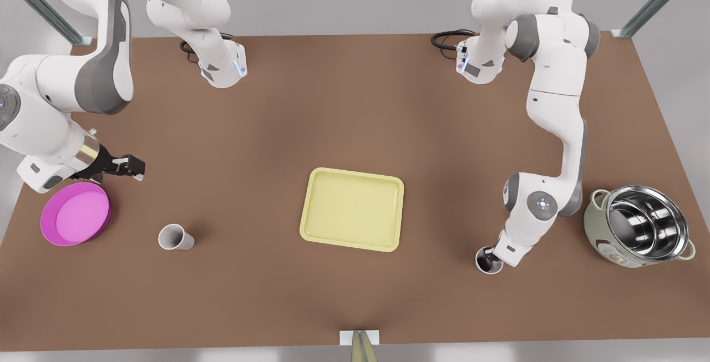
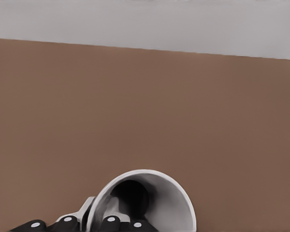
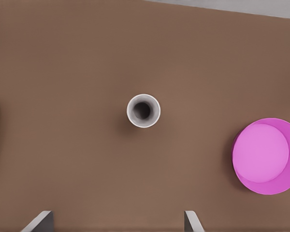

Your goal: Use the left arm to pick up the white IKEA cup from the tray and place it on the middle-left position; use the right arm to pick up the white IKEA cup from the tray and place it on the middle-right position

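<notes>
Brown tabletop [image 1: 355, 101] is taking up most of the front view, w/ the pale yellow tray [image 1: 307, 223] sitting mid-table and carrying no cups. Left gripper [image 1: 495, 254], on the front view's right, is clamping the wall of a white cup [image 1: 485, 265], apparently one finger inside and one outside. That cup is sitting low at the table, well apart from the tray and near a steel pot [image 1: 638, 229]. Right gripper [image 1: 133, 167], on the front view's left, is hovering w/ jaws apart above and beside a magenta plate [image 1: 75, 215]. A second white cup [image 1: 176, 236] is standing upright on bare table between plate and tray.

Risks, as judgement: the rim pinch is looking thin, so an uneven release or sideways pull-out could be tipping or dragging the cup. If the inner finger catches the wall on lift, the cup is going up w/ it. The right arm, if swinging low, could be clipping the standing cup or the plate.
</notes>
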Controlling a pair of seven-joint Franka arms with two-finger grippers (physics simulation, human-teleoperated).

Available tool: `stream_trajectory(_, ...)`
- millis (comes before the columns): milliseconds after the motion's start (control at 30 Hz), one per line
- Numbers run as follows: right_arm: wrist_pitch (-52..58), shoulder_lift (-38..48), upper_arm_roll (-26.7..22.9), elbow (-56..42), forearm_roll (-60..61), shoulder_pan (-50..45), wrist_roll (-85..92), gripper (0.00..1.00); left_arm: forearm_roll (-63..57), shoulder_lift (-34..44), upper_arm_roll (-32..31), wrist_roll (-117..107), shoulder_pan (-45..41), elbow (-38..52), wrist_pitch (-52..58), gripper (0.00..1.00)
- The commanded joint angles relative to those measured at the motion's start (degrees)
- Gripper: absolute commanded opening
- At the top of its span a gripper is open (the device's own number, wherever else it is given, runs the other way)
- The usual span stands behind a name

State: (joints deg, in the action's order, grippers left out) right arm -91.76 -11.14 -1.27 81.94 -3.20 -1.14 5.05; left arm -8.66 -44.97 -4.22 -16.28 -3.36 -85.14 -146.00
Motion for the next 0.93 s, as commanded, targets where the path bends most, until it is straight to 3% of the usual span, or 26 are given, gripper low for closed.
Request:
stream_trajectory(0,0.09,0.06,0.03,-0.03,0.04,-0.09,-0.57,1.0,-0.04,0.06,0.0,9.07,0.02,0.06,-2.01,1.0)
stream_trajectory(167,0.01,0.06,0.03,-0.03,0.04,-0.09,-0.57,1.0,-0.22,1.11,0.09,9.69,0.11,-0.9,-0.78,1.0)
stream_trajectory(200,0.01,0.06,0.03,-0.03,0.04,-0.09,-0.57,1.0,-0.22,4.19,0.09,9.86,0.11,-2.22,4.31,1.0)
stream_trajectory(267,0.01,0.06,0.03,-0.03,0.04,-0.09,-0.48,1.0,-0.31,13.06,-0.35,10.83,-0.68,-1.0,23.73,1.0)
stream_trajectory(333,0.01,0.06,0.03,-0.03,0.04,-0.09,-0.48,1.0,0.83,16.58,-1.58,10.74,-1.74,8.4,49.04,1.0)
stream_trajectory(400,0.01,0.06,0.03,-0.03,0.04,-0.09,-0.48,1.0,8.22,28.35,-1.05,11.97,0.55,8.06,61.36,1.0)
stream_trajectory(433,0.01,0.06,0.12,-0.03,0.04,-0.09,-0.48,1.0,8.31,33.71,-0.96,14.43,0.9,2.97,61.02,1.0)
stream_trajectory(467,0.01,0.06,0.04,-0.03,0.04,-0.09,-0.57,1.0,8.39,41.54,-0.79,14.79,0.98,-10.3,49.16,1.0)
stream_trajectory(567,0.01,0.06,0.04,-0.03,0.04,-0.09,-0.57,1.0,7.6,34.08,-0.96,14.7,0.81,-0.29,48.79,1.0)
stream_trajectory(900,-0.08,0.06,0.03,-0.03,0.04,-0.09,-0.48,1.0,7.69,34.16,-0.96,14.35,0.9,-0.64,50.11,1.0)
